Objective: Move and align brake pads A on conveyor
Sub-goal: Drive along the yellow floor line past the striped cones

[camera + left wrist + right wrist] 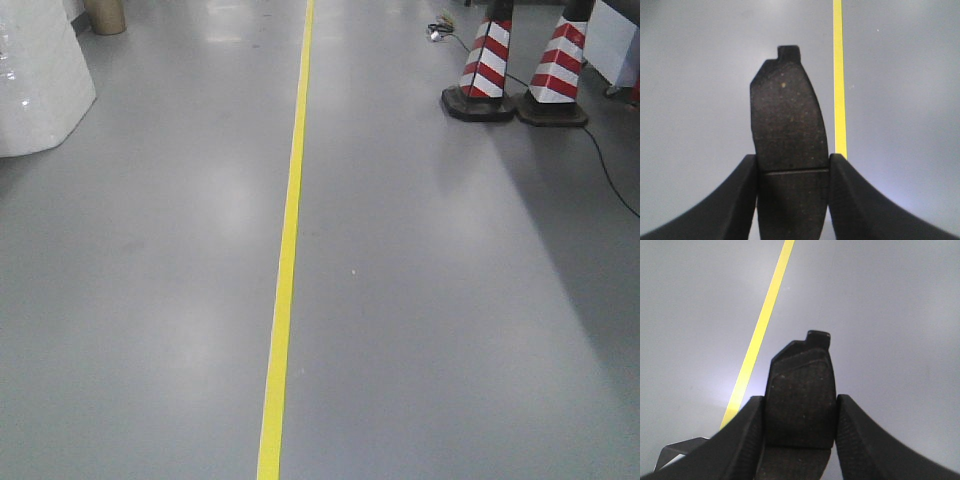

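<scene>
In the left wrist view a dark-grey curved brake pad [785, 125] with a thin groove across it stands up between the two black fingers of my left gripper [793, 167], which is shut on it above the grey floor. The right wrist view shows a second brake pad [801, 390], tab uppermost, clamped in my right gripper [800, 407], also held over the floor. The conveyor is out of view in all three views. Neither gripper appears in the front view.
A yellow floor line [285, 260] runs straight ahead over grey floor. Two red-and-white striped cones [520, 70] with a black cable [610, 175] stand at the far right. A white wrapped bulk [35, 75] sits at the far left.
</scene>
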You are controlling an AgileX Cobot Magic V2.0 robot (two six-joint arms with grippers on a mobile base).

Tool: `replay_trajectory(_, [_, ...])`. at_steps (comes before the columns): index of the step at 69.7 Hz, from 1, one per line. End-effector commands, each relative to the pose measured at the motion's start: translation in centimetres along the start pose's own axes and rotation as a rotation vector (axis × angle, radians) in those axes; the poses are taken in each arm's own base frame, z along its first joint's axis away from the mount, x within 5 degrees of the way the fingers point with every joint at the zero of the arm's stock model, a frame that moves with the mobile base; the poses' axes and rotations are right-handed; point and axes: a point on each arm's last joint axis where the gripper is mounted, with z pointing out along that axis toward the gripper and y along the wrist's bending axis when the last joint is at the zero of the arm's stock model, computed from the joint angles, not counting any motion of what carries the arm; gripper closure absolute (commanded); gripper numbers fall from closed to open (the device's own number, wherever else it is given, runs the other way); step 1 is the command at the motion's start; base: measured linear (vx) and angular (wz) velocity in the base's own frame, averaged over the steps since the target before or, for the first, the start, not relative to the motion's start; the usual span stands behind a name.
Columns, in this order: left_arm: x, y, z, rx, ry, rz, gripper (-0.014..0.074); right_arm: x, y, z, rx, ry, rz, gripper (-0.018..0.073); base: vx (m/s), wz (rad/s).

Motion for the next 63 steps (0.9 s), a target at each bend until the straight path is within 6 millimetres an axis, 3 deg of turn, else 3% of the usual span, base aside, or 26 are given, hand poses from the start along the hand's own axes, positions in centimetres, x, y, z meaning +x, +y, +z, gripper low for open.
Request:
replay_trajectory(1, [-1.01, 0.06, -0.46, 0.001, -0.076, -0.004, 0.0603, -1.05, 0.01, -0.63, 0.004, -0.088, -0.001, 0.0566, 0.74, 0.04])
replay_trajectory(63, [-1.00, 0.06, -0.46, 0.000, -0.075, -0.004, 0.0603, -0.75, 0.03, -0.61, 0.002, -0.055, -0.001, 0.0566, 0.75, -0.05])
